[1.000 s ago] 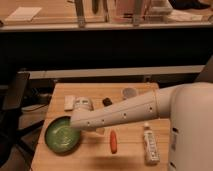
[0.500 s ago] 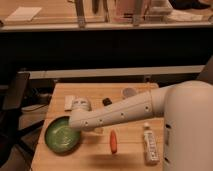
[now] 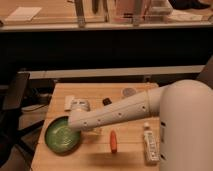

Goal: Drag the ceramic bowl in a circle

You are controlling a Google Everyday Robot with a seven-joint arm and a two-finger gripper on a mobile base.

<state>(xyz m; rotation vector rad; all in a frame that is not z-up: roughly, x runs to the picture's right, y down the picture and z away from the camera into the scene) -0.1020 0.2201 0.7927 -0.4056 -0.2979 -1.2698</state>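
A green ceramic bowl (image 3: 61,136) sits on the front left part of the wooden table (image 3: 130,157). My white arm reaches in from the right across the table. Its end, with the gripper (image 3: 75,125), is at the bowl's upper right rim. The arm's own body hides where the gripper meets the bowl.
Behind the bowl stands a white packet (image 3: 69,102). A small dark object (image 3: 106,101) and a grey round lid (image 3: 129,92) lie further back. An orange-red item (image 3: 113,141) and a white bottle (image 3: 149,145) lie to the right. A black chair (image 3: 14,92) stands at the left.
The arm's end has shifted very slightly left over the bowl's rim. The bowl stays in about the same place.
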